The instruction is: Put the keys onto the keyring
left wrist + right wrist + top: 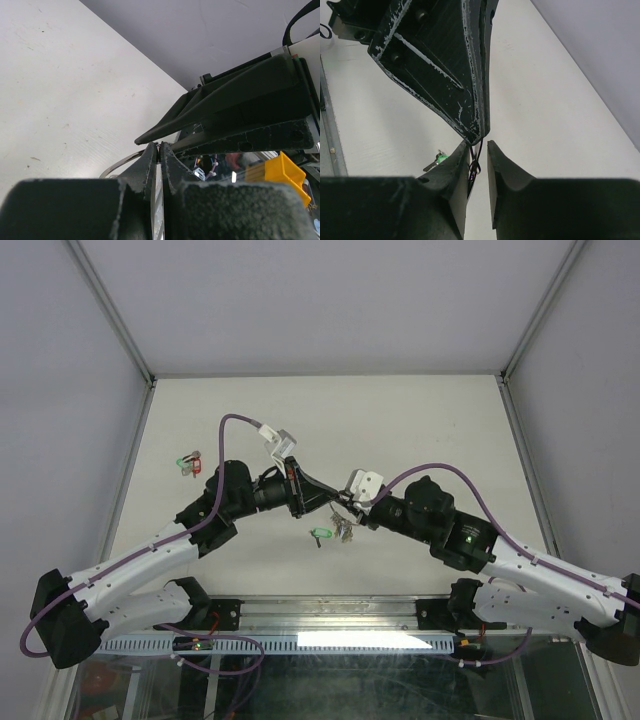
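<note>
A: Where is a key seen?
B: A green key (320,535) is laid on the table (420,420), near the middle.
A: And the grip?
B: The left gripper (158,147) is clamped on what seems the keyring (118,166); the right gripper (479,150) is parted. Farther left, green-red pieces (187,464) are seen.

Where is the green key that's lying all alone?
In the top view, the green key lies on the table near the middle, just on the near side of the spot where the left gripper and right gripper meet.
</note>
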{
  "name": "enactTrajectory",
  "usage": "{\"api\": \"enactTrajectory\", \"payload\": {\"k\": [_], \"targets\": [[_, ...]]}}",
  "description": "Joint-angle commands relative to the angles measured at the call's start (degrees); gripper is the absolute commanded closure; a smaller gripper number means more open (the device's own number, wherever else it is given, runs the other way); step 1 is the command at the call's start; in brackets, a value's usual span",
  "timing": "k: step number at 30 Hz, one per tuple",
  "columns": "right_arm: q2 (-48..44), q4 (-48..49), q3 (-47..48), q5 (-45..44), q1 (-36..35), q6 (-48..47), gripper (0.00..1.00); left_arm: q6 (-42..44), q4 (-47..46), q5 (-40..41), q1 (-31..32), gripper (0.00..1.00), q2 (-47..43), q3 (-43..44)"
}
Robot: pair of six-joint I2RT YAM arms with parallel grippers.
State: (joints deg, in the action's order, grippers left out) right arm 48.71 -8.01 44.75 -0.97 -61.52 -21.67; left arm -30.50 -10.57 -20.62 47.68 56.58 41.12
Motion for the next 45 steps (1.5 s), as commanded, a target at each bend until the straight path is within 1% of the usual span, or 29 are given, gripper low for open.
{"api": "enactTrajectory", "payload": {"k": [1, 4, 9, 12, 15, 21, 29, 32, 34, 36, 38, 45], "targets": [[-1.23, 1.84, 0.53, -1.44, 0.17, -0.85, 0.79, 0.26, -2.34, 0.71, 0.53, 1.0, -1.38, 3.17], [-1.15, 1.86, 0.52, -1.44, 0.15, -0.99, 0.81, 0.2, -2.31, 0.8, 0.53, 1.0, -1.29, 3.3], [-1.03, 1.36, 0.4, -1.27, 0.17, -1.09, 0.76, 0.27, -2.25, 1.02, 0.56, 1.0, -1.46, 3.19], [-1.03, 1.39, 0.26, -1.3, 0.17, -1.09, 0.77, 0.28, -2.18, 1.02, 0.55, 1.0, -1.47, 3.17], [-1.03, 1.63, 0.31, -1.39, 0.15, -1.09, 0.82, 0.23, -2.18, 0.93, 0.58, 1.0, -1.36, 3.17], [-0.31, 2.21, 0.6, -1.14, 0.17, -1.0, 1.0, 0.18, -2.12, 0.89, 0.56, 1.0, -1.46, 3.09], [-1.12, 0.87, 0.89, -0.85, 0.1, -1.7, 1.0, 0.18, -1.5, 1.33, 0.49, 1.0, -1.96, 3.39], [-1.68, 0.88, 1.12, -0.99, 0.08, -2.15, 1.0, 0.33, -1.53, 0.51, 0.48, 0.93, -1.77, 3.86], [-1.82, 0.66, 1.25, -1.28, 0.08, -2.74, 1.0, 0.57, -1.35, 0.49, 0.52, 0.83, -2.03, 4.21], [-2.02, 0.29, 1.23, -1.69, 0.01, -3.49, 1.0, 0.93, -1.01, 0.81, 0.54, 0.75, -2.61, 4.67], [-2.2, -0.21, 1.19, -1.88, -0.19, -4.65, 1.0, 1.61, -0.16, 1.22, 0.52, 0.73, -3.01, 5.39], [-4.11, -0.61, 0.3, -3.88, -2.01, -8.55, 1.0, 5.2, 4.58, 3.97, 0.5, 0.72, -4.83, 6.25]]}}
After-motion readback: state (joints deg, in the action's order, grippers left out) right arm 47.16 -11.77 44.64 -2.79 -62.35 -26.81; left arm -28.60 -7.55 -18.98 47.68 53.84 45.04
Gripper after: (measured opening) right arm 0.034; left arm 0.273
